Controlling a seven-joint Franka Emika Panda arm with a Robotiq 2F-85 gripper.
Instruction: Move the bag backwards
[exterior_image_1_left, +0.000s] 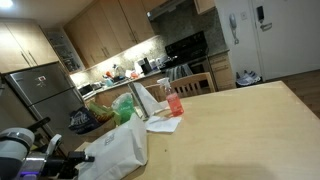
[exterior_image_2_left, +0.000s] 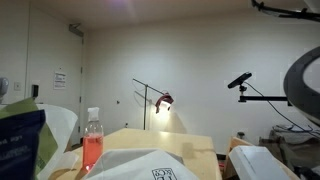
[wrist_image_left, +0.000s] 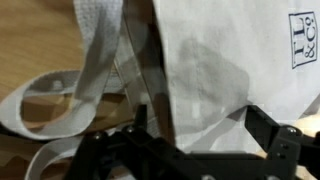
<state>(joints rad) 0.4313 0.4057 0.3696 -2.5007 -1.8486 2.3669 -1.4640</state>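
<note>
Fingers (wrist_image_left: 265, 130) were spread wide and released, nothing grasped. Off-white bag (wrist_image_left: 220, 60) was seen right in front of them, lying across the gap on the wooden counter (wrist_image_left: 30, 30). Straps (wrist_image_left: 95, 55) were laid out to one side of the fingers, dark logo (wrist_image_left: 303, 38) to the opposite side.

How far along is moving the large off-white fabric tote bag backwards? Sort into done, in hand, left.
Done: the approach looks made; the gripper hangs right over the off-white fabric tote bag, beside its straps. In hand: lining up a grasp, jaws open, no cloth pinched. Left: closing on the bag and carrying it backwards over the light wooden table.
</note>
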